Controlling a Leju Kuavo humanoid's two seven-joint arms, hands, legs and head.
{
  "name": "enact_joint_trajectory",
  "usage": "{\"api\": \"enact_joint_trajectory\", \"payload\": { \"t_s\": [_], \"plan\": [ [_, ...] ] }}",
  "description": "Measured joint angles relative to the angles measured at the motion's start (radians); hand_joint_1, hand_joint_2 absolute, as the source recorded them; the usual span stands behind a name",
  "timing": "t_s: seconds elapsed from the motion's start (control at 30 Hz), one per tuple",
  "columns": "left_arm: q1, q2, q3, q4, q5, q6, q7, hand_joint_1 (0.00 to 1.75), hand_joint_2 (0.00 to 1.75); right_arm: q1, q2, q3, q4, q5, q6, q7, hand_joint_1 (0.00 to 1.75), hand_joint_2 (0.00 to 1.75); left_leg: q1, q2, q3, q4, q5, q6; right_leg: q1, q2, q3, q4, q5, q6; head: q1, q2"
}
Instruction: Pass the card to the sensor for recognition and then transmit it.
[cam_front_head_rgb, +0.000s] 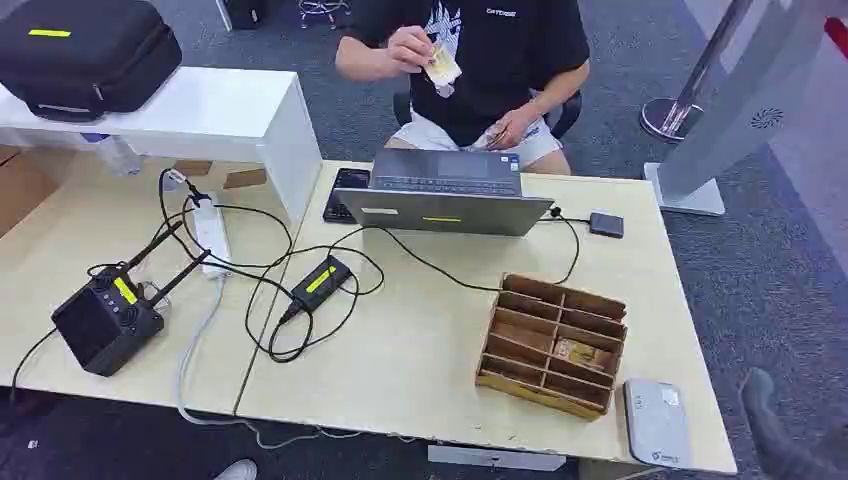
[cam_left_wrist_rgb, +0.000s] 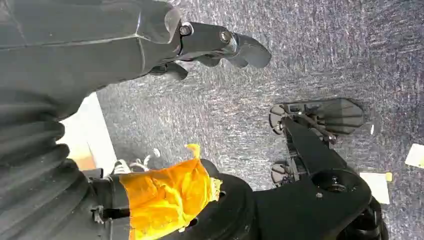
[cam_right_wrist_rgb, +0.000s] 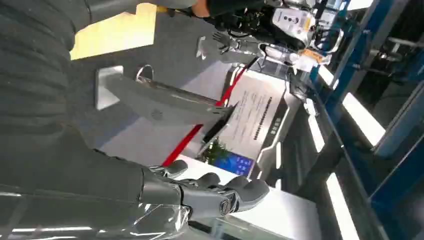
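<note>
Both hands held nothing, left hand (cam_left_wrist_rgb: 210, 47) and right hand (cam_right_wrist_rgb: 210, 192) loosely curled; card (cam_front_head_rgb: 580, 352) lay in the wooden tray (cam_front_head_rgb: 500, 372) lower right, next to the sensor (cam_front_head_rgb: 655, 420), so I'd reach right-handed and pinch it by an edge.

laptop (cam_front_head_rgb: 440, 195) at desk (cam_front_head_rgb: 420, 360) far edge, person (cam_front_head_rgb: 480, 60) behind it; divided tray (cam_front_head_rgb: 552, 343) right front, sensor (cam_front_head_rgb: 657, 422) beside it; radio box (cam_front_head_rgb: 105, 320) left.

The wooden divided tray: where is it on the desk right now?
In the head view the wooden divided tray sits on the desk's right part, in front of the laptop, with the grey sensor pad beside its near-right corner.
</note>
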Motion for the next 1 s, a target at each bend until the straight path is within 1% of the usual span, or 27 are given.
{"api": "enact_joint_trajectory", "payload": {
  "t_s": [0.1,0.17,0.3,0.77,0.8,0.83,0.87,0.9,0.93,1.0],
  "plan": [
    [-0.002,0.0,0.0,0.0,-0.012,-0.002,0.0,0.0,1.75,-0.028,-0.013,0.038,0.009,0.086,-0.019,0.026,0.0,1.75,0.0,0.0,0.001,0.0,0.0,0.0,0.0,0.0,-0.001,0.0,0.0,0.0,0.0,0.0],
    [-0.001,0.0,0.0,0.0,-0.014,-0.002,0.0,0.0,1.75,-0.037,-0.015,0.048,0.012,0.102,-0.023,0.032,0.0,1.75,0.0,-0.003,-0.001,0.0,0.0,0.0,0.0,-0.003,0.001,0.0,0.0,0.0,0.001,0.0],
    [-0.005,0.0,0.0,0.0,-0.027,-0.005,0.0,0.0,1.75,-0.103,-0.035,0.106,0.059,0.174,-0.034,0.069,0.0,1.75,0.0,-0.002,0.0,0.0,0.001,0.0,0.0,-0.001,0.002,0.0,0.0,0.0,0.001,0.0],
    [-0.009,0.0,0.0,0.0,-0.087,-0.018,0.0,0.0,1.75,-0.358,-0.103,0.311,0.33,0.435,-0.067,0.216,0.0,1.75,0.0,-0.002,0.0,0.0,0.002,0.001,0.0,-0.001,0.002,0.0,0.001,0.001,0.0,0.0],
    [-0.01,0.0,0.0,0.0,-0.092,-0.019,0.0,0.0,1.75,-0.378,-0.109,0.327,0.354,0.454,-0.069,0.228,1.38,1.75,0.0,-0.002,0.0,0.0,0.002,0.001,0.0,-0.001,0.002,0.0,0.001,0.001,0.0,0.0],
    [-0.01,0.0,0.0,0.0,-0.096,-0.02,0.002,0.0,1.75,-0.395,-0.113,0.341,0.37,0.469,-0.071,0.237,1.47,1.75,0.0,-0.002,0.0,0.0,0.002,0.001,0.0,-0.001,0.002,0.0,0.001,0.001,0.0,0.0],
    [-0.01,0.0,0.0,0.0,-0.101,-0.02,0.003,0.0,1.75,-0.411,-0.116,0.353,0.389,0.493,-0.075,0.251,1.47,1.75,0.0,-0.002,0.0,0.0,0.002,0.001,0.0,-0.001,0.002,0.0,0.001,0.001,0.0,0.0],
    [-0.01,0.0,0.0,0.0,-0.106,-0.021,0.003,0.0,1.75,-0.43,-0.119,0.367,0.409,0.511,-0.078,0.261,1.64,1.75,0.0,-0.002,0.0,0.0,0.002,0.001,0.0,-0.001,0.002,0.0,0.001,0.001,0.0,0.0],
    [-0.01,0.0,0.0,0.0,-0.111,-0.023,0.003,0.0,1.75,-0.454,-0.124,0.382,0.436,0.528,-0.08,0.27,1.69,1.75,0.0,-0.002,0.0,0.0,0.002,0.0,0.0,0.0,0.001,0.001,0.001,0.0,0.0,0.0],
    [-0.014,0.0,-0.001,0.0,-0.119,-0.026,0.003,0.0,1.75,-0.493,-0.136,0.414,0.485,0.561,-0.084,0.291,1.71,1.75,0.0,-0.002,0.0,0.0,0.003,0.001,0.0,-0.001,0.002,0.001,0.002,0.0,0.001,0.0]
  ]
}}
